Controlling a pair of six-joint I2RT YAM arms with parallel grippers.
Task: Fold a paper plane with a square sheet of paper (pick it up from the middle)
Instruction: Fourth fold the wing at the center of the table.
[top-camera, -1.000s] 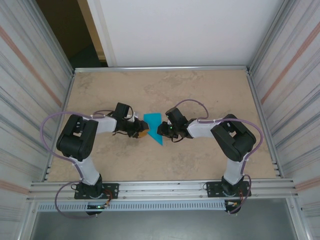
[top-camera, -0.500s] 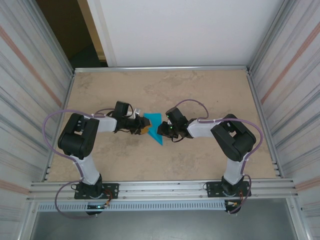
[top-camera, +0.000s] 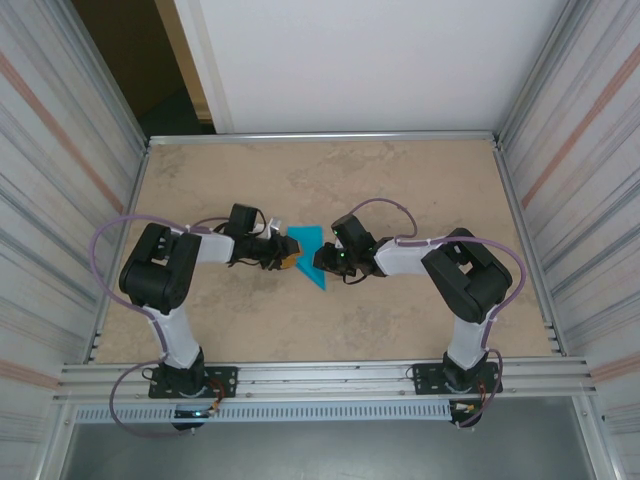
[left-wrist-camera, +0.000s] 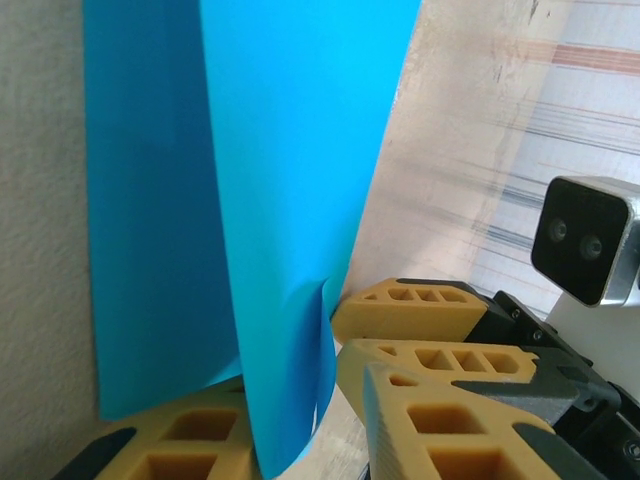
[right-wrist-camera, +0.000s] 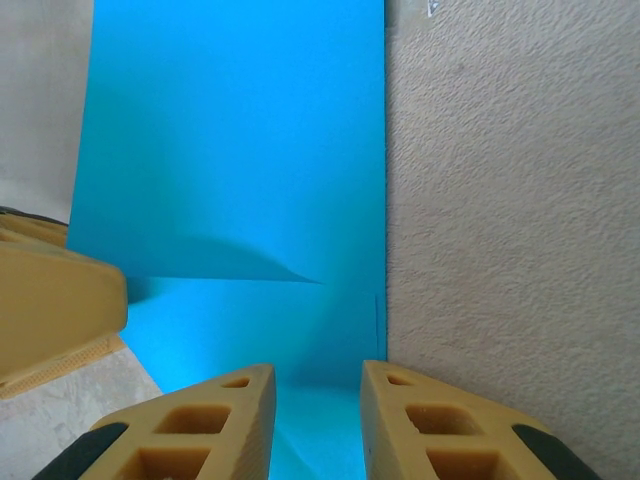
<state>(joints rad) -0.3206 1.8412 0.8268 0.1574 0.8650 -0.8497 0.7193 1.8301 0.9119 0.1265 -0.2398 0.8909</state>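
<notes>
Nothing in here can be read; I can't make out any lettering, label, brand name, number or sign on anything.
</notes>
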